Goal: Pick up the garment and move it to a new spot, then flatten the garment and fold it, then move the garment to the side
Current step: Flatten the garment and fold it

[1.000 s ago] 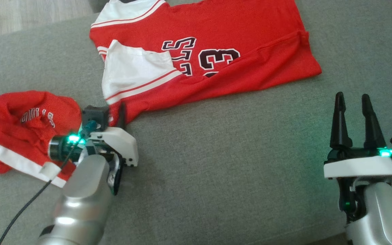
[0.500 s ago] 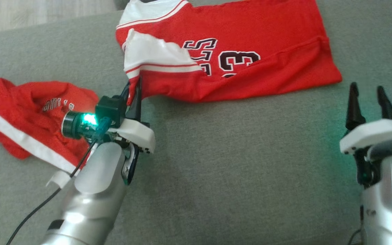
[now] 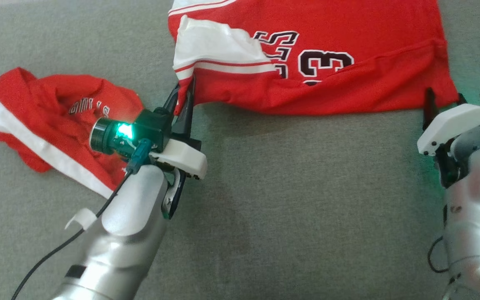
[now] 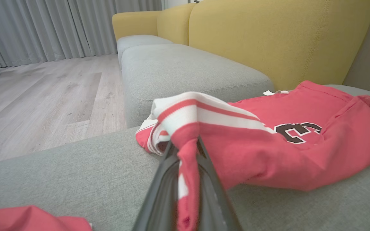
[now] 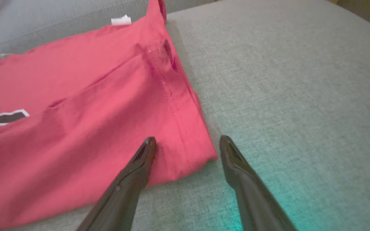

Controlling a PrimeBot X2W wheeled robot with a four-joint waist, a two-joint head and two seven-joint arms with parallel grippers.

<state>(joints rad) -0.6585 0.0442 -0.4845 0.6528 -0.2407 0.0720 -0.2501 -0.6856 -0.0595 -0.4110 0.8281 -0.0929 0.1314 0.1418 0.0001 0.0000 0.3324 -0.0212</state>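
Red jersey [image 3: 369,25]: 8 o'clock corner being pinched by just-closed left gripper [image 3: 184,89]; right gripper [image 5: 188,139] being held wide at 4 o'clock corner; flattening being started.

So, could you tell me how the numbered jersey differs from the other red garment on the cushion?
The jersey lies mostly spread out; the crumpled garment is bunched in a heap. The left gripper pinches the jersey's corner; the crumpled garment lies free. The jersey carries large dark numerals, the crumpled garment small white lettering. Both are red with white stripes.
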